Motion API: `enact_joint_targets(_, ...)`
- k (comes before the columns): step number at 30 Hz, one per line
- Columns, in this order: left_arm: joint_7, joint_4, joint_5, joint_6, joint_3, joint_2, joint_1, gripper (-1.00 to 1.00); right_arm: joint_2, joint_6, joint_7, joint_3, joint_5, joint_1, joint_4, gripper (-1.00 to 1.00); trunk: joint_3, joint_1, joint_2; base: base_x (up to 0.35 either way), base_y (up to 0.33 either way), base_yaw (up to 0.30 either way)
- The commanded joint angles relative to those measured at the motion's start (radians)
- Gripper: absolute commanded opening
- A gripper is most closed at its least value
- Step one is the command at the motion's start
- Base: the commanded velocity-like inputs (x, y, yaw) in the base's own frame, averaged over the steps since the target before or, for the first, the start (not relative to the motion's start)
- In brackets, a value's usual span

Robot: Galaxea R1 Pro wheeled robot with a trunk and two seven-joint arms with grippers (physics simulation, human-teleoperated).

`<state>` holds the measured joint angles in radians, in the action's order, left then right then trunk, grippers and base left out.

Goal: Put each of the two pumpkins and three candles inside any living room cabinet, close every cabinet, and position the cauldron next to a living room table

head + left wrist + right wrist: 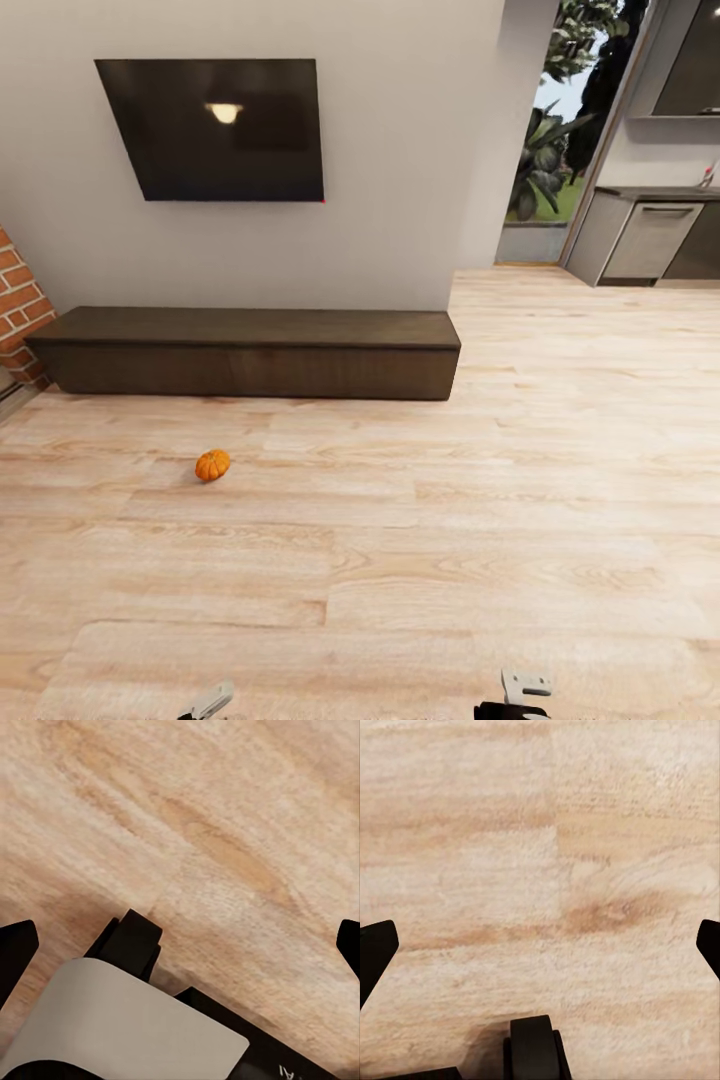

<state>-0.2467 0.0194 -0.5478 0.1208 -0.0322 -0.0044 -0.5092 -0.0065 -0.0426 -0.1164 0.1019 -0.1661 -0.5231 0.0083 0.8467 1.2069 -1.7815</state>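
Our left gripper and right gripper hang low over the pale plank floor, only their grey tips showing from the head camera. In both wrist views the dark fingers sit at opposite edges, far apart, with nothing but wood grain between them: both grippers stand wide open and empty. The right's fingers frame a knotty board with a brown swirl.

Ahead of the left gripper, well out of reach, one small ribbed orange pumpkin lies on the bare floor, tipped on its side. Beyond it runs the cabinet, a long, low dark-brown wood box with flat, handleless fronts, all flush and shut. Above it a black glossy screen hangs on the pale wall, and red brick edges the far left. Farther off, ahead of the right gripper, a doorway opens on green plants and grey kitchen units.
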Motion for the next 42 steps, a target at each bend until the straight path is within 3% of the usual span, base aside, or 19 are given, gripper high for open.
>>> enact_joint_targets(1,-0.005,0.002,0.002,0.005,-0.003,0.0,0.0,1.0,0.0,-0.003,0.0,0.009,-0.01,-0.001,0.001,1.0,0.001,0.0,0.0,0.0,0.0,0.0)
enact_joint_targets(15,-0.005,0.002,0.002,0.005,-0.003,0.0,0.0,1.0,0.006,-0.005,0.003,0.01,-0.003,0.0,0.002,1.0,0.002,0.0,0.0,0.016,0.0,0.0)
enact_joint_targets(42,-0.005,0.002,0.002,0.005,-0.003,0.0,0.0,1.0,0.007,-0.005,0.003,0.01,-0.003,-0.001,0.002,1.0,0.002,0.0,0.0,0.326,0.0,0.0)
